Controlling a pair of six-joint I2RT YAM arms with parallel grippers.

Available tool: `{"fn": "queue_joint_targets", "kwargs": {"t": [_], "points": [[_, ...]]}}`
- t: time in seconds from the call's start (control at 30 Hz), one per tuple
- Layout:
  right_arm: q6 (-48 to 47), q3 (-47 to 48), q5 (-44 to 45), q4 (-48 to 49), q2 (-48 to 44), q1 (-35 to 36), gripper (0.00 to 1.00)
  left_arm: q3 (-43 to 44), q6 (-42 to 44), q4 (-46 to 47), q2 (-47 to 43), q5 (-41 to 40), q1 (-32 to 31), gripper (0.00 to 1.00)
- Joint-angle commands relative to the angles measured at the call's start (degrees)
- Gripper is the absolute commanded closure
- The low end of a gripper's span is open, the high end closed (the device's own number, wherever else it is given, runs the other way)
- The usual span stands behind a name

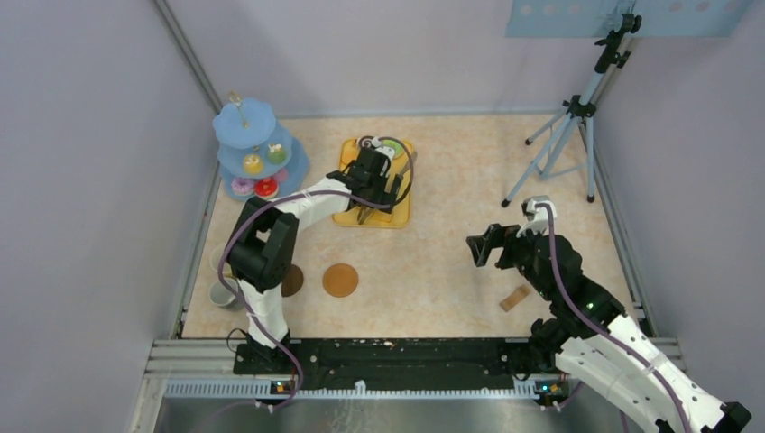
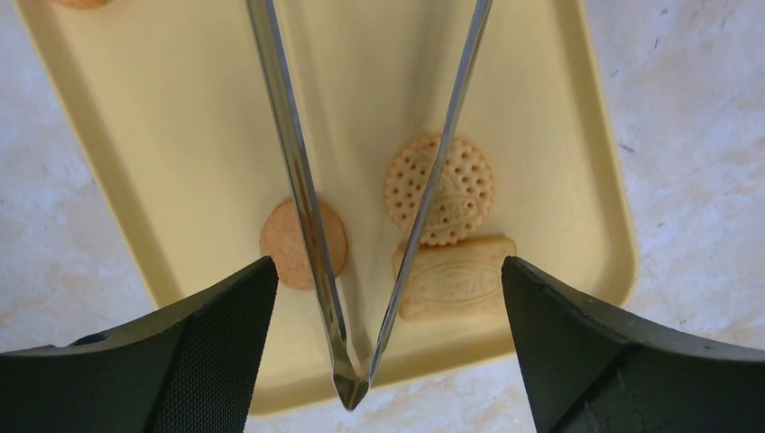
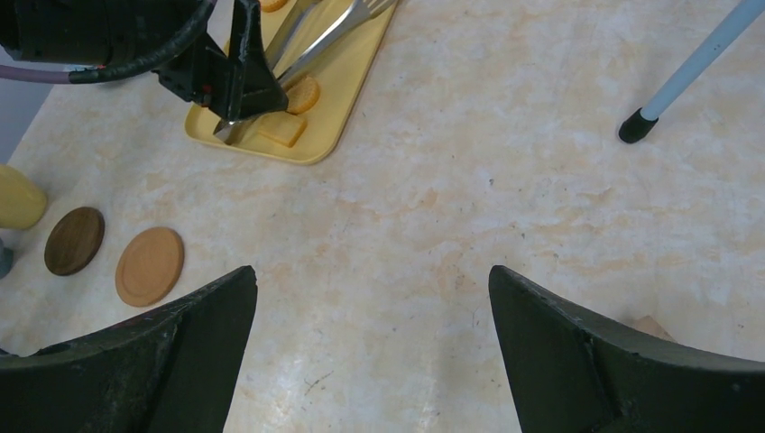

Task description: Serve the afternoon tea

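My left gripper (image 1: 371, 204) hangs low over the near end of a yellow tray (image 1: 403, 209). Its jaws (image 2: 388, 263) are open, one on each side of the hinge end of the metal tongs (image 2: 307, 225) without touching them. Under the tongs on the tray (image 2: 171, 135) lie three biscuits: a plain round one (image 2: 281, 245), a perforated round one (image 2: 465, 180) and a rectangular one (image 2: 460, 284). A light coaster (image 1: 341, 280) and a dark coaster (image 3: 75, 240) lie near the left arm's base. My right gripper (image 1: 488, 242) hovers open and empty (image 3: 372, 271) over bare table.
A blue tiered stand (image 1: 248, 135) with doughnuts stands at the back left. A yellow mug (image 3: 18, 197) and a grey-white mug (image 1: 221, 294) sit at the left edge. A wooden block (image 1: 515, 298) lies by the right arm. A tripod (image 1: 566, 135) stands back right.
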Motion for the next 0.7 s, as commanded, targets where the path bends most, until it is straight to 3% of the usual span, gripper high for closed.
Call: {"fn": "queue_joint_targets", "kwargs": {"t": [0.0,0.23,0.53,0.67], "points": [[0.06,3.06,0.19,0.0,0.44,-0.39,0.03,3.24,1.29,6.76,3.59,-0.8,0.3,0.03],[0.44,3.25,0.62,-0.83,0.33,-0.3,0.04,9.49,0.7,6.49,9.38,-0.78,0.4,0.07],[1.11,2.38,1.0,-0.13,0.27,-0.32,0.05,10.73,-0.89,4.55,9.06,-2.17,0.35,0.35],[0.93,2.23,0.88,0.26,0.34,-0.37,0.05,10.72,-0.7,3.43,6.88,-2.39,0.33,0.39]]}}
